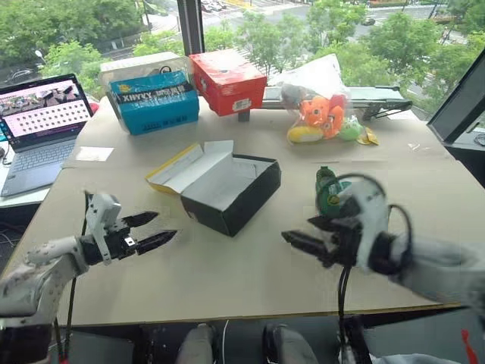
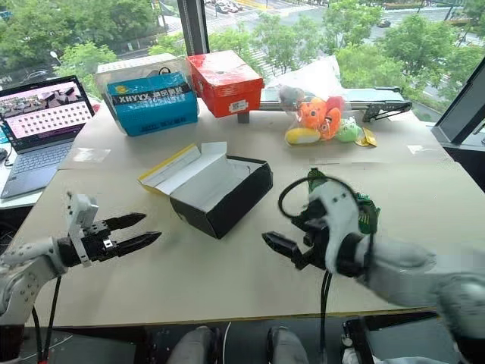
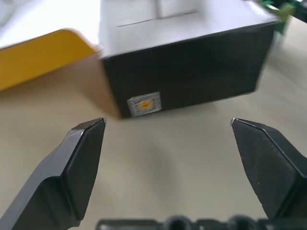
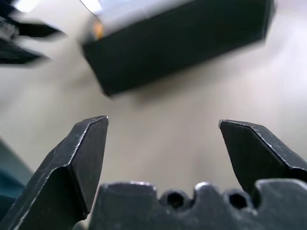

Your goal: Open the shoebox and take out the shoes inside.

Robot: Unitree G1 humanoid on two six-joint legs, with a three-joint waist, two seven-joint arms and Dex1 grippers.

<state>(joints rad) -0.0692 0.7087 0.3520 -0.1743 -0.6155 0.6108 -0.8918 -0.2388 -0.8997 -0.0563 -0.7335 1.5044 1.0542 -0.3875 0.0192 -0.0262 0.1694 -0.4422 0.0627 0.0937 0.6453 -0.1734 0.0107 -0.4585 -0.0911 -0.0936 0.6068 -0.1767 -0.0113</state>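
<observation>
The shoebox (image 1: pixel 231 191) sits mid-table with its yellow lid (image 1: pixel 176 165) folded back to the left; the part of its white inside that shows is bare. A green shoe (image 1: pixel 326 189) lies on the table just right of the box, largely hidden behind my right hand. My left gripper (image 1: pixel 154 230) hovers open near the table's front left and points at the box's black side (image 3: pixel 192 72). My right gripper (image 1: pixel 305 233) is open and holds nothing, in front of the box's right corner and near the shoe.
Along the back edge stand a blue box (image 1: pixel 155 102), a red box (image 1: pixel 227 80) and a clear bag of orange plush toys (image 1: pixel 322 106). A laptop (image 1: pixel 42 125) sits on a side table at the left. A paper slip (image 1: pixel 95 154) lies near the left edge.
</observation>
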